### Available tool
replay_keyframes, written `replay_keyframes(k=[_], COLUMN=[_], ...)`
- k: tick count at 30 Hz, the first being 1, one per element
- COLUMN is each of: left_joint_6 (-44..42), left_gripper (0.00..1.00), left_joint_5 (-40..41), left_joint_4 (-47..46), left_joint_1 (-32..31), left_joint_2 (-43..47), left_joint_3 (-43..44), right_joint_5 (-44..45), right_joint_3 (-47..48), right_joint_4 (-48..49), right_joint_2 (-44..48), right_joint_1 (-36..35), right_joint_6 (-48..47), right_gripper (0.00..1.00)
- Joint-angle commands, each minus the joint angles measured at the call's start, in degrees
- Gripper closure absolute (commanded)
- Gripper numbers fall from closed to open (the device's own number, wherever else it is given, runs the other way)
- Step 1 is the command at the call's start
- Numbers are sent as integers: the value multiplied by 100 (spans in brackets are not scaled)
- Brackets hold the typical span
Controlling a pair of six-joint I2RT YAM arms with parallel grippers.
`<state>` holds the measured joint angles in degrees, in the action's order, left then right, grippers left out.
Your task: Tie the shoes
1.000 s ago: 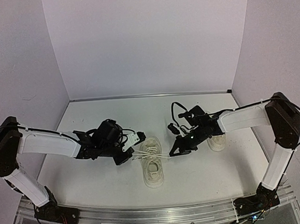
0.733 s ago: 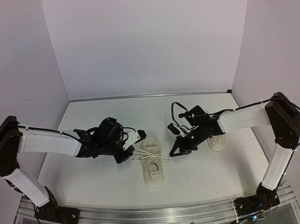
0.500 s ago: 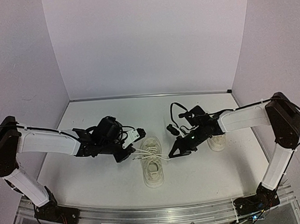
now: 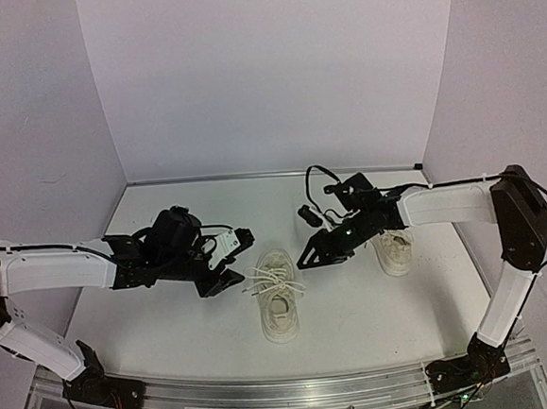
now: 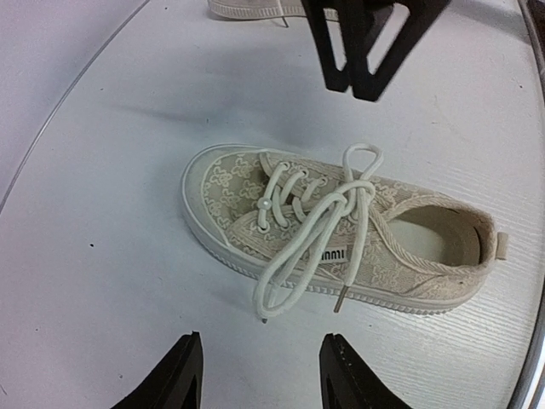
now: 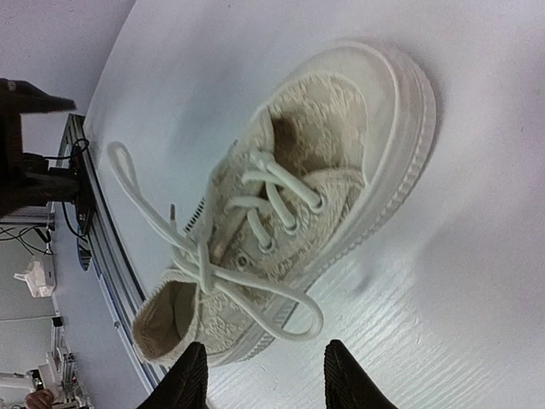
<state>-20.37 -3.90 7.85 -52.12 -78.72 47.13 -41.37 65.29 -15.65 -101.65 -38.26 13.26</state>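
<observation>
A cream shoe (image 4: 278,304) lies at the table's middle, toe away from the arm bases, its white laces (image 4: 274,281) knotted in a bow with loops to both sides. In the left wrist view the shoe (image 5: 341,230) lies ahead of my left gripper (image 5: 262,375), a lace loop (image 5: 294,256) hanging toward it. My left gripper (image 4: 235,258) is open and empty just left of the shoe. My right gripper (image 4: 313,258) is open and empty just right of its toe; the shoe (image 6: 298,187) fills its wrist view above the gripper (image 6: 268,379). The second shoe (image 4: 394,250) lies under the right arm.
A raised rim (image 4: 271,174) bounds the table's far edge, with lilac walls on three sides. The right gripper (image 5: 366,43) hangs beyond the shoe in the left wrist view. The second shoe's sole (image 5: 255,8) shows at that view's top edge.
Both grippers have let go of the lace loops and opened. The left gripper has drawn back to the left, the right gripper has shifted only slightly; the bow now rests on the shoe.
</observation>
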Motion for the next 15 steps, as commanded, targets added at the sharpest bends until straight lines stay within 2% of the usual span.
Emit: replay_keyframes(k=[1, 4, 15], left_joint_6=[-34, -199, -475], left_gripper=[51, 51, 54], left_joint_5=[-508, -784, -777], left_joint_4=[7, -132, -232], left_joint_1=[7, -96, -264], left_joint_2=[110, 41, -1115], left_joint_3=[-125, -186, 454], right_joint_5=[7, -103, -172], right_joint_3=[541, 695, 907], right_joint_4=[-82, -136, -337], right_joint_2=[-200, -366, -802], right_joint_1=[20, 20, -143], right_joint_6=[-315, -458, -865], right_gripper=[60, 63, 68])
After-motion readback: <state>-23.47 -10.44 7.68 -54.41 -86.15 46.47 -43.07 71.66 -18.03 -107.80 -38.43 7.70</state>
